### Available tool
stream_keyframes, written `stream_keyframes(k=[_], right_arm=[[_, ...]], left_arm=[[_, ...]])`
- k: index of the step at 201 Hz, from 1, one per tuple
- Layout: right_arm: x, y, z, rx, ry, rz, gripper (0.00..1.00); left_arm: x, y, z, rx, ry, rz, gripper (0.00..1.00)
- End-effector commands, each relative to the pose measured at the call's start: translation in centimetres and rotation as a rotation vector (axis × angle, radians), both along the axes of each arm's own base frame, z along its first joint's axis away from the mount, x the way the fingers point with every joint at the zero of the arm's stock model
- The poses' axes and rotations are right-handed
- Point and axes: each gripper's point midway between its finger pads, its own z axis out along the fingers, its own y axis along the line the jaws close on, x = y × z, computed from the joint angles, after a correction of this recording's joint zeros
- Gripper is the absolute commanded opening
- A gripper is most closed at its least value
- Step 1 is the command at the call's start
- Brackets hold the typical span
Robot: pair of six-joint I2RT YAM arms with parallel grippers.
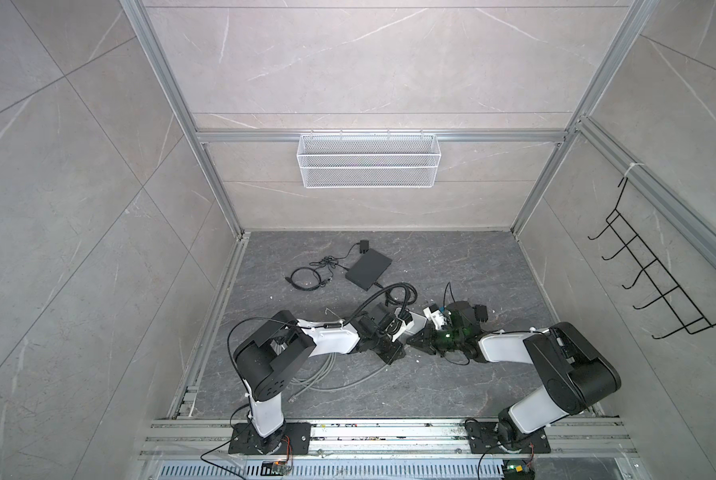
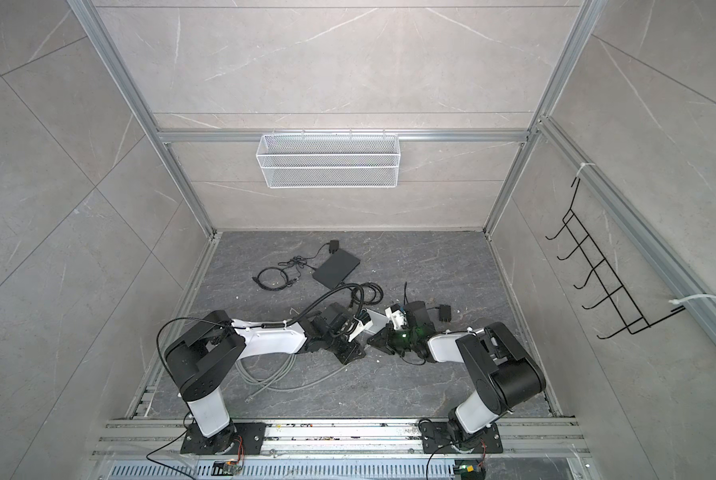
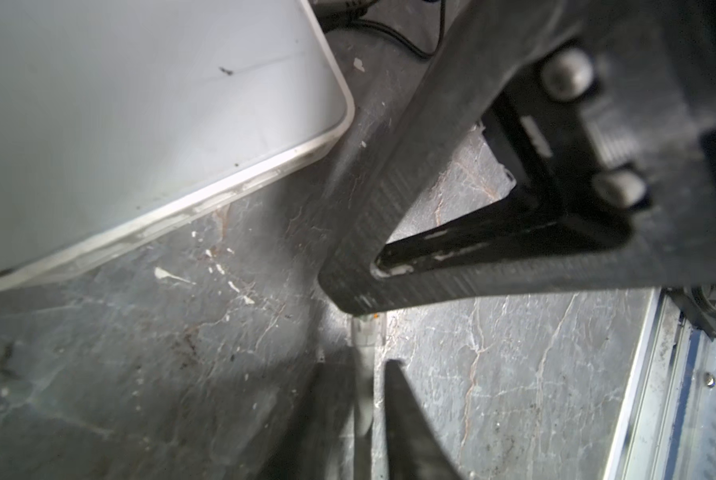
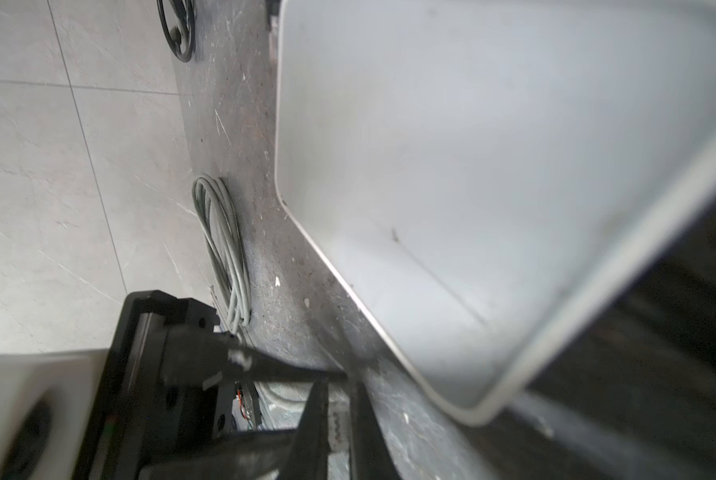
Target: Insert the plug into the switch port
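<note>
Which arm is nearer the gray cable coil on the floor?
Left. The left arm reaches directly above the gray cable coil, its forearm covering part of it. The right arm stands well to its right in both top views, apart from it.

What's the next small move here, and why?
Probably back the left gripper off. The right gripper looks shut on the plug, and the left jaws show a gap beside it, so the handover seems done; the switch lies close by.
</note>
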Motion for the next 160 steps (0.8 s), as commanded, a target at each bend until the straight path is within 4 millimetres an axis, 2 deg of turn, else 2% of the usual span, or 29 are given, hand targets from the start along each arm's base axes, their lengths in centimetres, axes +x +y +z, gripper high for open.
stream_keyframes(k=[1, 84, 160], right_arm=[[-0.7, -0.2, -0.3, 0.020, 0.047, -0.027, 0.08], [-0.8, -0.3, -0.4, 0.022, 0.063, -0.037, 0.07], [-0.8, -0.2, 0.0, 0.031, 0.059, -0.038, 0.06]], left_arm=[[0.9, -1.0, 2.2, -0.103, -0.044, 0.013, 0.34], [0.7, -1.4, 1.2, -0.120, -0.011, 0.017, 0.40], [0.5, -1.6, 0.6, -0.108, 0.014, 0.003, 0.37]])
